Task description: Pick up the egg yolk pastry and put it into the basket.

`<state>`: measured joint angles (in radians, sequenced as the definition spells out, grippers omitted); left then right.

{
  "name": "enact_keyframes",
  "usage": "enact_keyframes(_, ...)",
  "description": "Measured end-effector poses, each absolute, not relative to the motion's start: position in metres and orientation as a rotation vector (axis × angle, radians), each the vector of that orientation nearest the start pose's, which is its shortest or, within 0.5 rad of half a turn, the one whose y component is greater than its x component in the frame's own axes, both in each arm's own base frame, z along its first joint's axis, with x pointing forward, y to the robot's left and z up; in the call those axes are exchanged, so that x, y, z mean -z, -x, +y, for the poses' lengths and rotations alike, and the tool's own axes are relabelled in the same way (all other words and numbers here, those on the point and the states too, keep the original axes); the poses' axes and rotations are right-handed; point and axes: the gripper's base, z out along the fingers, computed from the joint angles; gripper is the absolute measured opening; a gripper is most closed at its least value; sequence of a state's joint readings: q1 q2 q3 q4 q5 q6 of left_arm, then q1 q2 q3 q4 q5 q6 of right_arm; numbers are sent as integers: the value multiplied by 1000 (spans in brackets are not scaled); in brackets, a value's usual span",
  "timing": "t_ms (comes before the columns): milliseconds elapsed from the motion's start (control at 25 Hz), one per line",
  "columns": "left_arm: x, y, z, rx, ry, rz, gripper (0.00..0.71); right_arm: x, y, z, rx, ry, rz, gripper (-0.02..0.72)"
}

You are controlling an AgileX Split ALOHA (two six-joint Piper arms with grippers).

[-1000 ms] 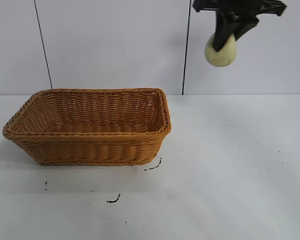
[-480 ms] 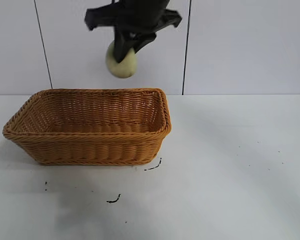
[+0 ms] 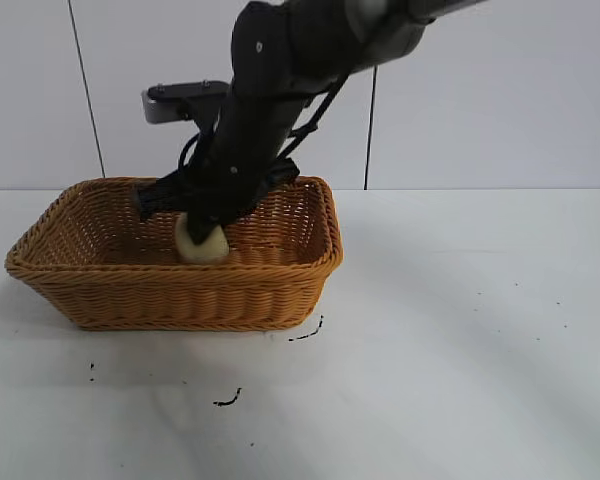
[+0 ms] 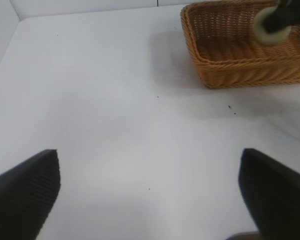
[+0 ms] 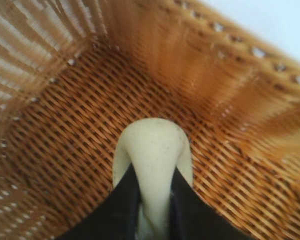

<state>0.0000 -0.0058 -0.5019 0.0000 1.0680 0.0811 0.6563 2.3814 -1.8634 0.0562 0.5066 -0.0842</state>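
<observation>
The orange-brown wicker basket (image 3: 90, 275) stands on the white table at the left. My right gripper (image 3: 202, 232) reaches down into it and is shut on the pale yellow egg yolk pastry (image 3: 202, 243), holding it inside the basket just above the woven floor. In the right wrist view the pastry (image 5: 154, 150) is squeezed between my two black fingers (image 5: 121, 205) over the basket floor (image 5: 65, 145). The left wrist view shows the basket (image 4: 240, 70) and the pastry (image 4: 271, 31) far off. My left gripper (image 4: 150, 192) is open and empty above the bare table, out of the exterior view.
The white tabletop (image 3: 460, 340) stretches out right of and in front of the basket, with small black marks (image 3: 227, 400) near the front. A white panelled wall (image 3: 500, 100) stands behind.
My right gripper carried the pastry from high at the right, leftward over the basket, then down into it. The basket has not moved.
</observation>
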Motion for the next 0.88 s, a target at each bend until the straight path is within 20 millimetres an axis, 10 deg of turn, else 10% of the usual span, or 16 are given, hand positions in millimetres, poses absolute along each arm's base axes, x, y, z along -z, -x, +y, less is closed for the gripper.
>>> enact_keyframes(200,-277,6,0,-51,-83,2043,697,-147,-410,320,-284,876,2378,631)
enact_keyframes(600,-277,6,0,-51,-83,2043,697,-242,-424,296,-233,808,2460,654)
enact_keyframes(880,-277,6,0,-51,-83,2043,697,-259,-452,243,-166,673,2528,655)
